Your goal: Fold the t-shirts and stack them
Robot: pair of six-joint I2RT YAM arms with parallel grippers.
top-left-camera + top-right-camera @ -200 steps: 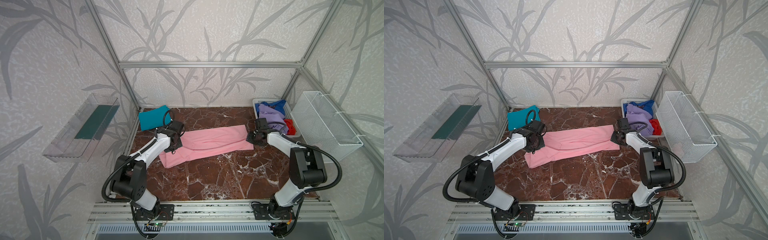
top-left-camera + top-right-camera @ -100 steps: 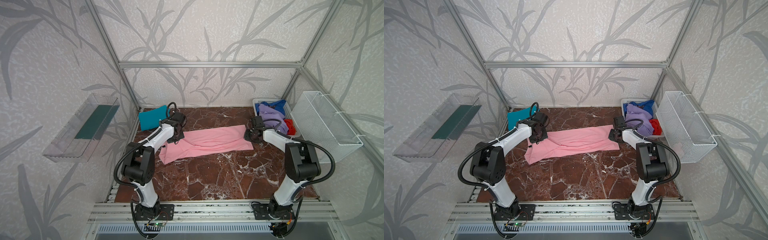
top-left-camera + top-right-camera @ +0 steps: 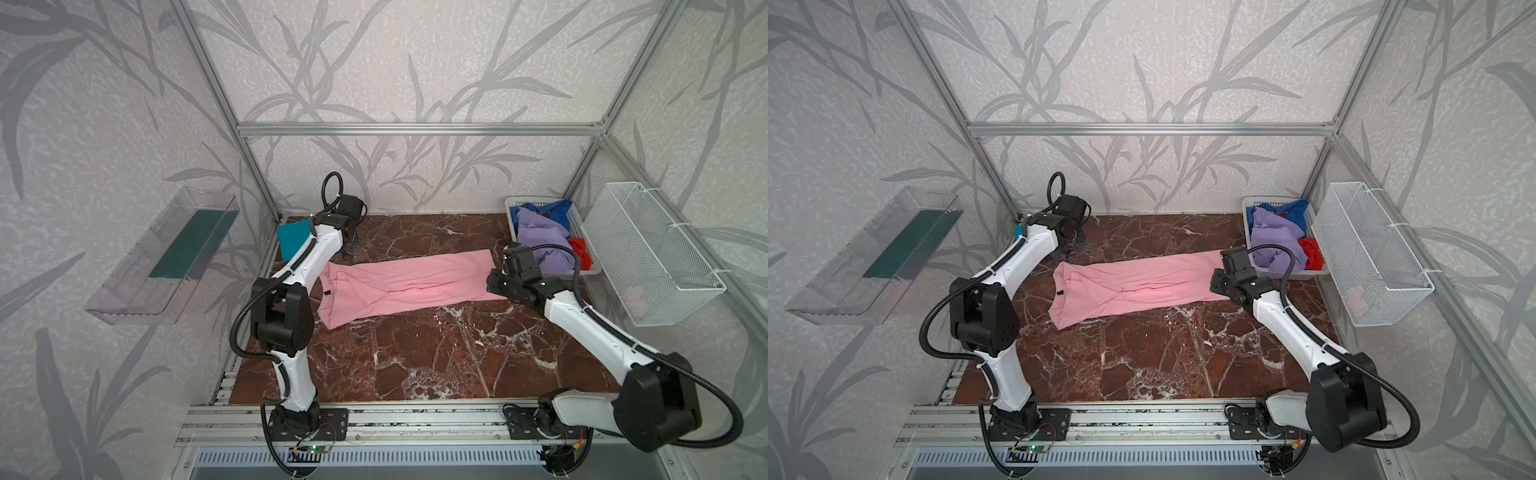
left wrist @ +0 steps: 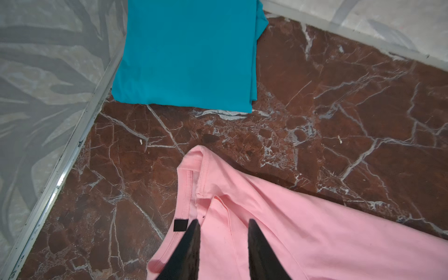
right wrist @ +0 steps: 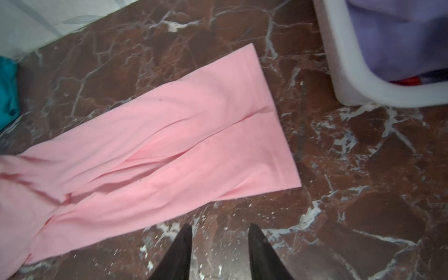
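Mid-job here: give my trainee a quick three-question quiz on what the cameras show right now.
1. True or false: the pink t-shirt lies on the table in a long folded strip.
2. Which lies folded in the far left corner? A red t-shirt, B teal t-shirt, C lavender t-shirt.
3. Fill in: the left gripper and right gripper both stand ____.
Key: 1 true; 2 B; 3 open.

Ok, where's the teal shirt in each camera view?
In a top view: teal shirt, far left corner, behind left arm.
In a top view: a sliver beside that arm.
Left wrist: large, cut off at the top, beyond the collar of the pink shirt.
Right wrist: blurred strip past the pink shirt.
Shared landmark: pink shirt.
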